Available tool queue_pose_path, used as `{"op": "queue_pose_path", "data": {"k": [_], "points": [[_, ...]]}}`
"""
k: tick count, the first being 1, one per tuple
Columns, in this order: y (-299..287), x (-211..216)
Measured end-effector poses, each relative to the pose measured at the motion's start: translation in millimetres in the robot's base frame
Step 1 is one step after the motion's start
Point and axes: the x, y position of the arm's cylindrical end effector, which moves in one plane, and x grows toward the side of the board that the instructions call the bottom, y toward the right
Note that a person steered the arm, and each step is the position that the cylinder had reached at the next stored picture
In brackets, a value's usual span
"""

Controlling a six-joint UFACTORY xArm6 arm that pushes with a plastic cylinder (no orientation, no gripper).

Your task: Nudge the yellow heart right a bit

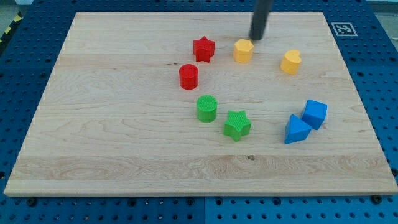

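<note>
My tip (256, 38) rests on the bench (112, 124) just above and to the right of the yellow hexagon (243, 50). The yellow heart (290, 61) sits apart toward the view's right — untouched by the rod. No pincer here, so its state cannot be told. The red star (203, 48) lies left of the hexagon.
</note>
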Motion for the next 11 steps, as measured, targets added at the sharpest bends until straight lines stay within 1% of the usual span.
{"op": "queue_pose_path", "data": {"k": [2, 4, 5, 6, 8, 9, 10, 11], "points": [[-10, 25], [-46, 47], [-41, 53], [-21, 63], [-5, 95], [19, 94], [67, 99], [78, 128]]}}
